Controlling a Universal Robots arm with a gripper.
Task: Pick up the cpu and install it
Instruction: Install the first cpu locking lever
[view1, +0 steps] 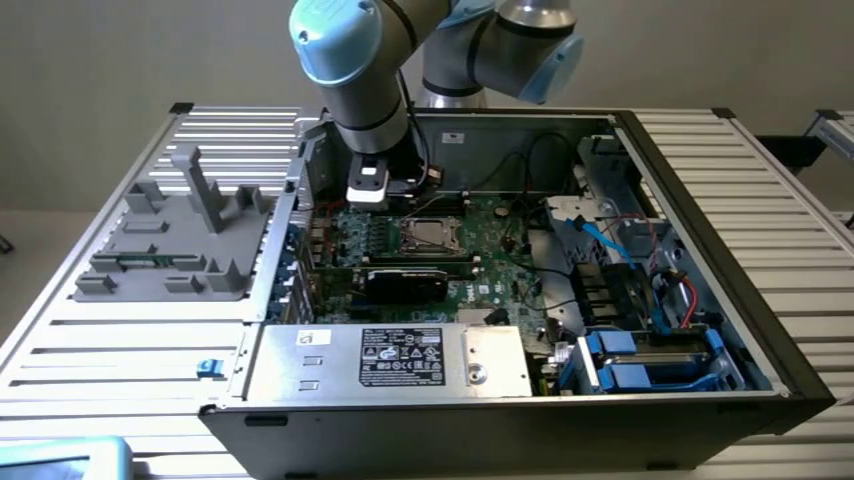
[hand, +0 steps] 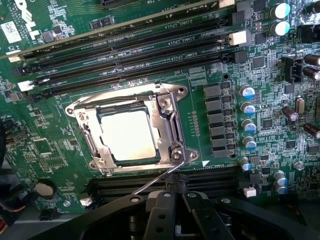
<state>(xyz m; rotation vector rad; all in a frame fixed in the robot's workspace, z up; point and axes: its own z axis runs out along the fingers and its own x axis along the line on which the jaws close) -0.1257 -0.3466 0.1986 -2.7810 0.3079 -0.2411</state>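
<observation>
The cpu (hand: 127, 135) lies flat in its socket on the green motherboard (hand: 65, 150), its shiny silver top showing inside the metal retention frame (hand: 167, 117). From the exterior view the cpu (view1: 427, 233) sits in the middle of the open computer case (view1: 694, 300). My gripper (hand: 176, 195) is shut with nothing between its fingers and hovers just beside the socket, close to the thin wire lever (hand: 160, 177). In the exterior view the gripper (view1: 378, 205) hangs over the board to the left of the socket.
Black memory slots (hand: 135, 45) run beside the socket. A black card (view1: 407, 280) stands in front of the socket, with the power supply box (view1: 400, 355) nearer still. A grey parts holder (view1: 180, 235) rests on the slatted table at the exterior view's left. Cables and blue drive bays (view1: 641, 350) fill the case's right side.
</observation>
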